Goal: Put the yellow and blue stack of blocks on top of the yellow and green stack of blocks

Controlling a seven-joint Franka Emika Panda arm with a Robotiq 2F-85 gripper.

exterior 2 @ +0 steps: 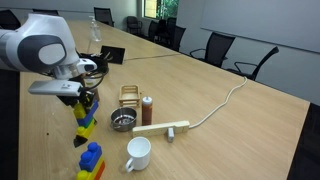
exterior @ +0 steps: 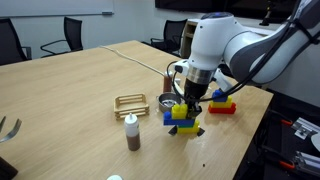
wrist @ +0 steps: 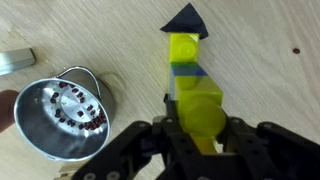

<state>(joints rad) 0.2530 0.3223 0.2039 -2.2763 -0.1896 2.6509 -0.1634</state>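
My gripper [exterior: 190, 98] is opening around the yellow and blue stack of blocks [exterior: 182, 114] and is letting go of it upright over the table; both also show in an exterior view, the gripper [exterior 2: 85, 100] and the stack [exterior 2: 85, 124]. In the wrist view the jaws [wrist: 197, 128] are opening around the stack's yellow end [wrist: 190, 75]. A low dark piece [exterior: 192, 131] lies right under the stack's lower end, and it shows as a dark tip [wrist: 185, 18] in the wrist view. It looks like the yellow and green stack, mostly hidden. I cannot tell whether the two touch.
A red-based stack with blue and yellow on top [exterior: 222, 104] [exterior 2: 92, 160] stands close by. A metal strainer cup [exterior: 167, 103] [wrist: 65, 115], a brown bottle [exterior: 131, 133], a wooden rack [exterior: 130, 102], a white mug [exterior 2: 138, 153], a power strip [exterior 2: 165, 127] and a cable lie around. Chairs ring the table.
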